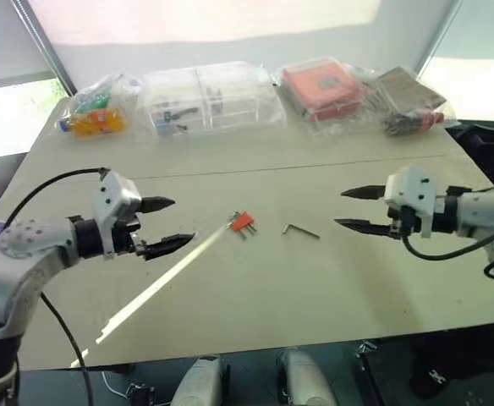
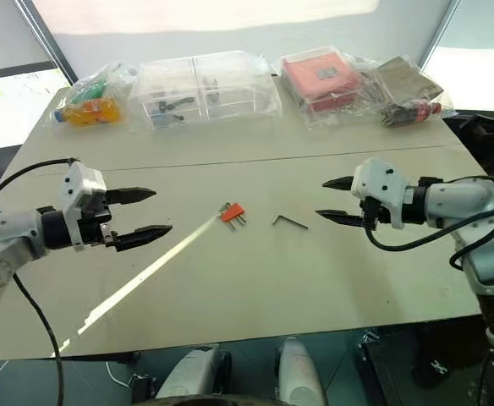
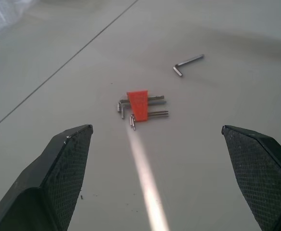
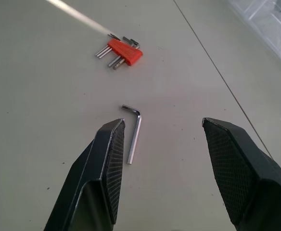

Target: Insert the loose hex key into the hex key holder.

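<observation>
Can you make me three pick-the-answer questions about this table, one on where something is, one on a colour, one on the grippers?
1. Where does the thin L-shaped grey metal hex key lie?
A. inside a clear box
B. on the bare table, toward the right gripper
C. in the left gripper

2. What colour is the small plastic hex key holder?
A. blue
B. green
C. red-orange

3. How are both grippers?
A. open, holding nothing
B. shut on the holder
C. shut on the key

Answers: 1 B, the key lies apart from the holder; 2 C, plainly red-orange; 3 A, the fingers stand apart above the table.
</observation>
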{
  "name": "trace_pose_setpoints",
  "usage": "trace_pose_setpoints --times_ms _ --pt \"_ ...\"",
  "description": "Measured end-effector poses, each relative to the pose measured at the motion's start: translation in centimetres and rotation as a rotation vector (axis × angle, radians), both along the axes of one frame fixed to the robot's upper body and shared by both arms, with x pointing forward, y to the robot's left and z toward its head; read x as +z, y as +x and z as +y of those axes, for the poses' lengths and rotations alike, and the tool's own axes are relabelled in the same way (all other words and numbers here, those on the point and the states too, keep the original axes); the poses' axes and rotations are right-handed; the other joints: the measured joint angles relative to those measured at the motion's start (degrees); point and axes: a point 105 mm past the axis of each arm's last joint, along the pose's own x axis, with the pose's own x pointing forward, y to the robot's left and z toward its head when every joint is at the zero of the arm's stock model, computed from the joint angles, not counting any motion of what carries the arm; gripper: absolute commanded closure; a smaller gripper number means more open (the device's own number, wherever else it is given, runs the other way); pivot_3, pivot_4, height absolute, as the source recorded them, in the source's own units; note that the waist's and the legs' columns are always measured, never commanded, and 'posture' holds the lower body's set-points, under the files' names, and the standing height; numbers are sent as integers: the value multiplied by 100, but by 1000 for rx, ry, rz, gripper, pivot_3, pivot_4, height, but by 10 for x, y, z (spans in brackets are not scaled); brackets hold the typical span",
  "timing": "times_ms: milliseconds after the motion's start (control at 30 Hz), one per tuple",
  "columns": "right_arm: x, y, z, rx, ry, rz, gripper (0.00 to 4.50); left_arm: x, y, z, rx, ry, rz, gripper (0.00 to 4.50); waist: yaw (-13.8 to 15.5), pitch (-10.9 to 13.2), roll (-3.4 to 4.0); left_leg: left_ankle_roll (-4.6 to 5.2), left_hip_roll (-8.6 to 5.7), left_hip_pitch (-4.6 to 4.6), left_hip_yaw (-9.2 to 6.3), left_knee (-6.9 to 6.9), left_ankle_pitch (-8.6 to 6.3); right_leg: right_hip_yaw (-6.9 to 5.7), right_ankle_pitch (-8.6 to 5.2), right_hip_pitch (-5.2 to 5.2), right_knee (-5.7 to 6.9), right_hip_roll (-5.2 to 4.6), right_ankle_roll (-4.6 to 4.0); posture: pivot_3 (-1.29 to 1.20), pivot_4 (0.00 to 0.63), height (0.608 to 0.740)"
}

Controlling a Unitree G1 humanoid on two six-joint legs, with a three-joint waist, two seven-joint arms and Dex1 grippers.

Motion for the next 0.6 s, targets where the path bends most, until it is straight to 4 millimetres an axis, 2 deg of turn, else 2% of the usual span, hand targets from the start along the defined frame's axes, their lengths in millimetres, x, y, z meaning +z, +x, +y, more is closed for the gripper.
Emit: trace_pose_setpoints --times_ms 233,600 --pt "8 1 9 49 -10 -6 1842 7 2 -1 -15 -13 6 18 17 3 0 -1 0 -6 -5 1 0 2 1 -4 -1 -5 0 0 150 740" --pt "2 4 14 58 -14 -4 1842 6 4 0 9 -14 8 18 29 5 0 -2 -1 -10 -5 1 1 3 1 -8 -1 -6 0 0 150 740"
